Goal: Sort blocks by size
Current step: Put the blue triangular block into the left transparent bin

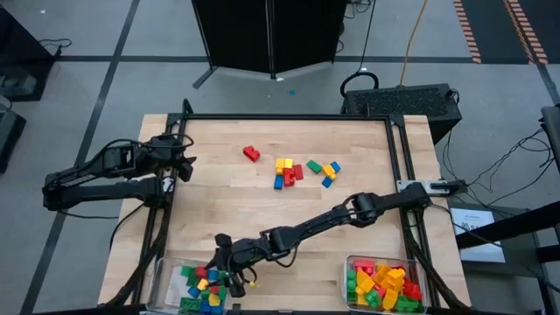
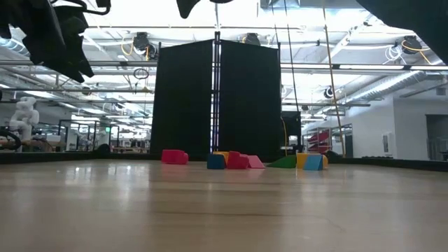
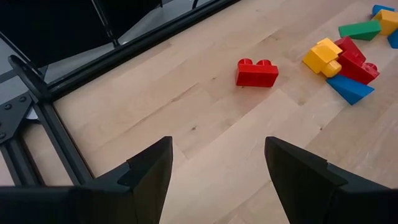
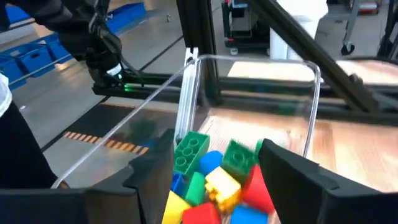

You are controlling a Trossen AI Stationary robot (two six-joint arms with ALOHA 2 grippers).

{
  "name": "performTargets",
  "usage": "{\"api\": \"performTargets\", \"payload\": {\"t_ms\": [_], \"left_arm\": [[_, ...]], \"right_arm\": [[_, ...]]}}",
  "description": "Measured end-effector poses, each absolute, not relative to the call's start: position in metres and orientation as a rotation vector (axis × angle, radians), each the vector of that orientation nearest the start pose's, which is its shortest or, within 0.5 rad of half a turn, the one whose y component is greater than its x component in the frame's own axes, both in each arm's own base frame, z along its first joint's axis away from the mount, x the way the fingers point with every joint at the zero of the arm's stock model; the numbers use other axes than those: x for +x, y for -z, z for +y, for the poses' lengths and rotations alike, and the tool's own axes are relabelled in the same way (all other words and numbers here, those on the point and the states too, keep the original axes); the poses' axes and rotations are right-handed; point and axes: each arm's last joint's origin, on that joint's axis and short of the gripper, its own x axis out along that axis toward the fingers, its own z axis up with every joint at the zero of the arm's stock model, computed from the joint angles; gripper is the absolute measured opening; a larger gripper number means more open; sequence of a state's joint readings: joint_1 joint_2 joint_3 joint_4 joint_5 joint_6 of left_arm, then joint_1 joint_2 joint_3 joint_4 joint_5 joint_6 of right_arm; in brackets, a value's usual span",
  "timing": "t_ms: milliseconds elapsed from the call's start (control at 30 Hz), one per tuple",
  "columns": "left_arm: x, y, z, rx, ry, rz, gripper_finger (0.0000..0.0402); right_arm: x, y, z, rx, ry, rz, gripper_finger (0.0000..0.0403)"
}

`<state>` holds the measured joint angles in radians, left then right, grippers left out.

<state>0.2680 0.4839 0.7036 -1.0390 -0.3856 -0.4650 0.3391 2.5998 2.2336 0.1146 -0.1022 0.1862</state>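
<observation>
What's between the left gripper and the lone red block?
Nothing. In the left wrist view, only bare wood separates the open left gripper from the red block; the high view agrees.

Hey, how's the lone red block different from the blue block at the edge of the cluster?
The red block lies alone on the bare table, apart from everything; the blue block touches the cluster's red and yellow pieces. The red block is boxy with two studs showing; the blue block looks wedge-shaped, with no studs visible. Both rest on the wood, unsorted.
</observation>
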Motion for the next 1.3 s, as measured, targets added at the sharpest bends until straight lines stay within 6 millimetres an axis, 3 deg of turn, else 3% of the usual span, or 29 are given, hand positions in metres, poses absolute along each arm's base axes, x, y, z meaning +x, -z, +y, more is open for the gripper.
{"api": "performTargets", "payload": {"t_ms": [100,167,267,367,467,567,733,833,900,1100,1200,1300], "left_arm": [[0.071,-0.269,0.031,-0.374,-0.796,0.672,0.0255],[0.071,-0.269,0.031,-0.374,-0.794,0.673,0.0255],[0.071,-0.269,0.031,-0.376,-0.789,0.674,0.0255],[0.071,-0.269,0.031,-0.377,-0.789,0.674,0.0255],[0.071,-0.269,0.031,-0.376,-0.789,0.674,0.0255],[0.071,-0.269,0.031,-0.376,-0.789,0.674,0.0255],[0.071,-0.269,0.031,-0.376,-0.789,0.674,0.0255],[0.071,-0.269,0.031,-0.376,-0.789,0.675,0.0255],[0.071,-0.269,0.031,-0.376,-0.789,0.675,0.0255],[0.071,-0.269,0.031,-0.375,-0.789,0.675,0.0255],[0.071,-0.269,0.031,-0.375,-0.789,0.675,0.0255],[0.071,-0.269,0.031,-0.375,-0.789,0.676,0.0255]], "right_arm": [[0.555,-0.196,0.193,0.163,-0.383,0.287,0.0224],[0.552,-0.217,0.181,0.129,-0.338,0.295,0.0217],[0.536,-0.270,0.150,0.047,-0.232,0.345,0.0208],[0.505,-0.333,0.110,0.020,-0.084,0.408,0.0200],[0.478,-0.361,0.069,0.020,0.064,0.527,0.0195],[0.465,-0.356,0.036,0.012,0.148,0.685,0.0191],[0.452,-0.345,-0.003,-0.007,0.227,0.877,0.0190],[0.457,-0.317,-0.018,-0.048,0.240,1.017,0.0189],[0.463,-0.294,-0.024,-0.062,0.232,1.094,0.0189],[0.469,-0.254,-0.038,-0.074,0.142,1.254,0.0191],[0.468,-0.224,-0.042,-0.181,0.077,1.398,0.0191],[0.463,-0.219,-0.041,-0.362,0.010,1.463,0.0191]]}}
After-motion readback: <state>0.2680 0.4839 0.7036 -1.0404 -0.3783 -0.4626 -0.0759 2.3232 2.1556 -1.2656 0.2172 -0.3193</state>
